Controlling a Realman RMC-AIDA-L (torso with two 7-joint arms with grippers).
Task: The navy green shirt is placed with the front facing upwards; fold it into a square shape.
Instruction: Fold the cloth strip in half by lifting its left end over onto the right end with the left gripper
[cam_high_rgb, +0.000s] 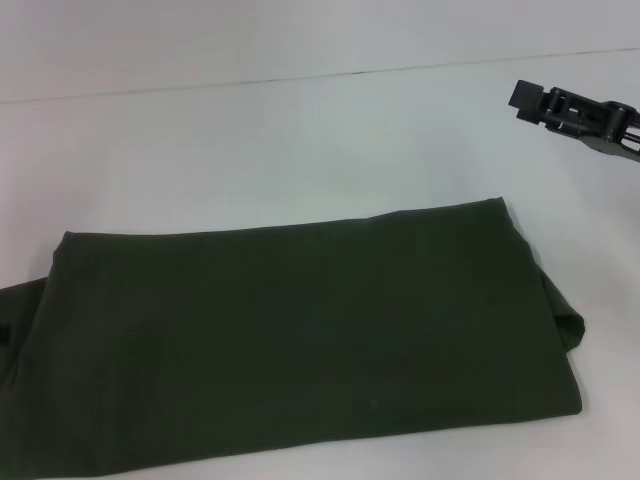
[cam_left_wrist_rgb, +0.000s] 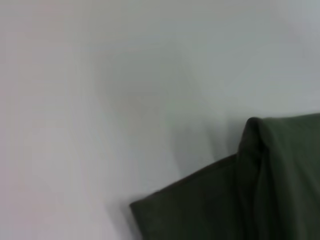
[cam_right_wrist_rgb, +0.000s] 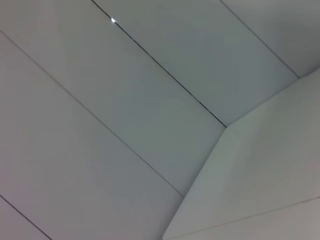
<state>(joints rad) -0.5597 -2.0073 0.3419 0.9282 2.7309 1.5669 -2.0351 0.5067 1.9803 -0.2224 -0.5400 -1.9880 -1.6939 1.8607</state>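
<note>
Lying plain side up on the white counter (cam_high_rgb: 250, 140), the navy green shirt (cam_high_rgb: 300, 340) is sitting as a wide folded band, one end running off the left edge of the head view. The right pincer (cam_high_rgb: 575, 115) is hovering well clear beyond its far right corner, holding nothing, though I cannot tell how far its jaws are parted. Judging by the long shape, crosswise folds are remaining; the left pincer is not showing anywhere.

Even, diffuse light fills all 3 views, without glare. The white surface (cam_high_rgb: 250, 150) looks bright and washed out. The navy green shirt (cam_high_rgb: 300, 340) reads very dark, folds barely visible. The left wrist view is blurred, with a faint shadow beside the cloth.
</note>
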